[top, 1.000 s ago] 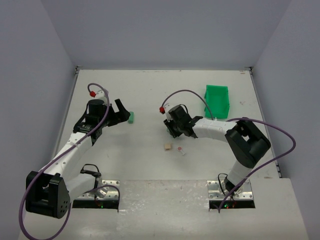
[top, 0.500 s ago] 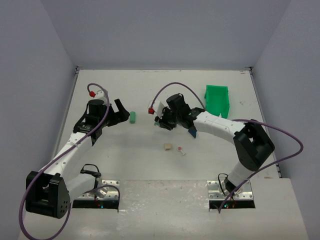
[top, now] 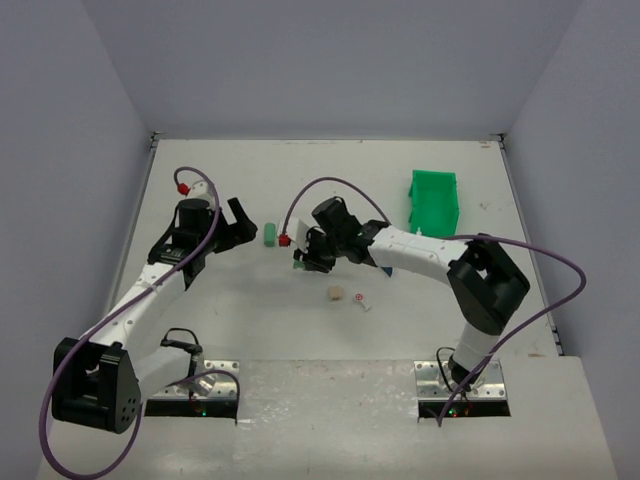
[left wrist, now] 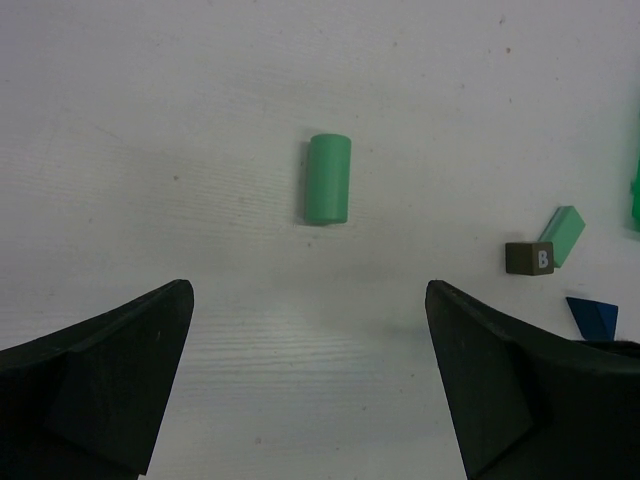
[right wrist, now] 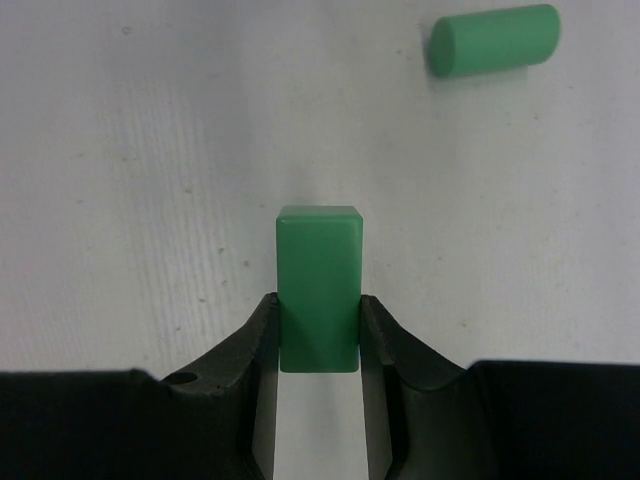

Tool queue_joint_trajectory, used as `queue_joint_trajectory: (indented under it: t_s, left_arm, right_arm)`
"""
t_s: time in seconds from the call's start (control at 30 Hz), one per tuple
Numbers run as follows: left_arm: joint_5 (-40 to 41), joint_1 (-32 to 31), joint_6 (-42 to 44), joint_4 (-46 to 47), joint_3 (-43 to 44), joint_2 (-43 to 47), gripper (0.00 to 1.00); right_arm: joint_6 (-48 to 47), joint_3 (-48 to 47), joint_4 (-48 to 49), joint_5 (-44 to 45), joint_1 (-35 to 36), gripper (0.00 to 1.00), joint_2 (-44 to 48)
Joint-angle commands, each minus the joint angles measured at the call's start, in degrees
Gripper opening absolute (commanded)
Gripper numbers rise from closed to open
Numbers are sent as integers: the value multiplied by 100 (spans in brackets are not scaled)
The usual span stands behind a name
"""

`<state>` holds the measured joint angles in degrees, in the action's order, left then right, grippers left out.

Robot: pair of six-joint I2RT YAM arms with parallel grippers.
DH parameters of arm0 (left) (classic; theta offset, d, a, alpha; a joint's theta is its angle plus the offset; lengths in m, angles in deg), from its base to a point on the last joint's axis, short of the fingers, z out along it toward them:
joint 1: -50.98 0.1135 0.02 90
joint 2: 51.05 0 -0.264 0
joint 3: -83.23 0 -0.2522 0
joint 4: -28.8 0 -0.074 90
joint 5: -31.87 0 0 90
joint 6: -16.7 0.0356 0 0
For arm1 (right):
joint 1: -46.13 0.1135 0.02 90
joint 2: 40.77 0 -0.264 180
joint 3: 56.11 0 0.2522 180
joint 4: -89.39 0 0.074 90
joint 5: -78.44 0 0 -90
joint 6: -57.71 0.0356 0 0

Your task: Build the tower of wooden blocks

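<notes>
My right gripper (right wrist: 318,305) is shut on a green oblong block (right wrist: 318,270), which sticks out past the fingertips over the white table. In the top view the right gripper (top: 305,258) hangs left of centre, a short way right of a green cylinder (top: 269,234) that lies on its side. My left gripper (top: 243,222) stands open just left of that cylinder (left wrist: 327,180), with nothing between its fingers (left wrist: 120,380). A tan cube (top: 335,294) sits on the table below the right gripper. In the left wrist view a brown cube marked B (left wrist: 529,257), a green oblong piece (left wrist: 562,235) and a blue wedge (left wrist: 595,315) show at the right.
A bright green plastic bin (top: 434,203) stands at the back right. A small white tag with a red mark (top: 360,298) lies right of the tan cube. Grey walls close in the table on three sides.
My right gripper has swung left with the green block, away from above the tan cube and toward the green cylinder. The left arm has stayed put.
</notes>
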<state>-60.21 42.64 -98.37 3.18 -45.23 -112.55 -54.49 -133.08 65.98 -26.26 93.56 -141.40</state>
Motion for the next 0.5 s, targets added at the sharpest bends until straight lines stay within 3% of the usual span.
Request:
queue_joint_trajectory:
  t_s: [0.0,0.23,0.47]
  left_arm:
    - [168,-63,-118,175,76,-102,100]
    - [173,-71,-147,175,89,-275,100]
    - [182,-63,-147,166,89,-283,100]
  right_arm:
    - [280,352,364,411,473,7,325]
    - [515,537,411,1048,969,9,61]
    - [905,314,403,1238,1014,11,-296]
